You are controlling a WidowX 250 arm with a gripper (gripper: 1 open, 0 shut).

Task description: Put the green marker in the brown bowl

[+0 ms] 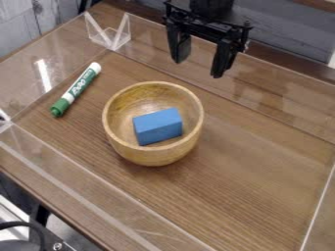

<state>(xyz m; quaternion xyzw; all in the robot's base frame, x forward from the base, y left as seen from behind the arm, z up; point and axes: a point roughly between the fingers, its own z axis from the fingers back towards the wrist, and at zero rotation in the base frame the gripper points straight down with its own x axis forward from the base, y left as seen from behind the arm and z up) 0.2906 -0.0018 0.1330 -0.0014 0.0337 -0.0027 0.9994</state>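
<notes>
The black gripper [197, 54] hangs at the top of the view, above the far part of the table, pointing straight down. Its two dark fingers [221, 57] stand wide apart with nothing between them; the gap is bare and shows the wood behind it. The nearer finger ends lower in the picture than the farther one, and both tips are clear of every object.

Below and in front of the gripper sits the brown bowl [121, 137], a round, light wooden bowl with a thick rim and visible grain, near the middle of the table. Inside it lies a blue rectangular block [159, 125], resting on the bowl's floor toward the right side and slightly tilted.

The green marker [76, 89] lies flat on the table to the left of the bowl, apart from it and well apart from the gripper. Its white barrel runs diagonally, with the green cap at the lower left end and the other end pointing up and to the right toward the back of the table.

The wooden table [249, 167] is edged by low clear plastic walls [108, 29], one panel standing at the far left corner.
</notes>
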